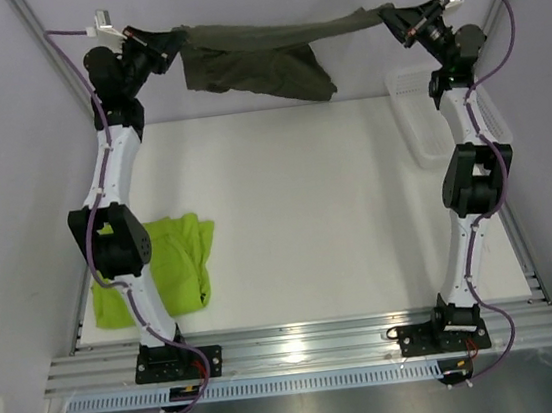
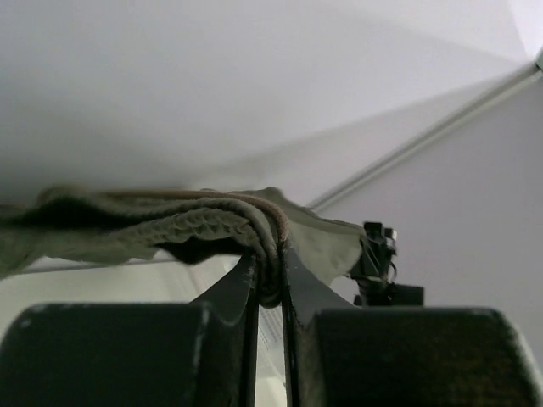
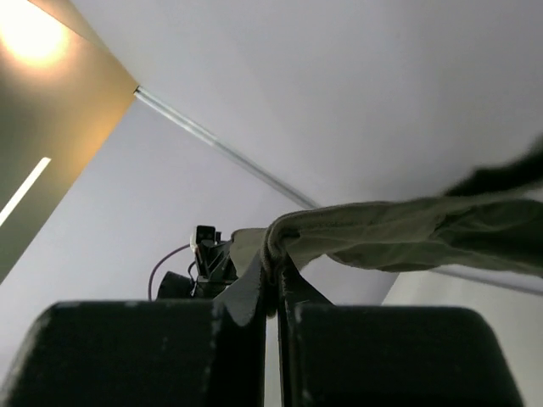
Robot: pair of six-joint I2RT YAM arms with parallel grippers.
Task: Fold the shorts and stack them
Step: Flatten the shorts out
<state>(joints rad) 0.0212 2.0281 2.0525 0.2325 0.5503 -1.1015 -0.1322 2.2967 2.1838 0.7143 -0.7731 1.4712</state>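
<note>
The dark olive-grey shorts (image 1: 258, 60) hang stretched in the air between both arms at the far end of the table. My left gripper (image 1: 178, 43) is shut on their left end; the left wrist view shows the bunched waistband (image 2: 212, 222) pinched between the fingers (image 2: 242, 292). My right gripper (image 1: 385, 14) is shut on the right end, where the cloth (image 3: 382, 233) is clamped at the fingertips (image 3: 254, 288). The loose legs of the shorts droop toward the table in the middle. The lime green shorts (image 1: 177, 264) lie folded on the table at the near left, partly under the left arm.
A white mesh basket (image 1: 416, 119) stands at the far right of the white table (image 1: 307, 213), beside the right arm. Walls close in on both sides and behind. The metal rail (image 1: 314, 348) with both arm bases runs along the near edge.
</note>
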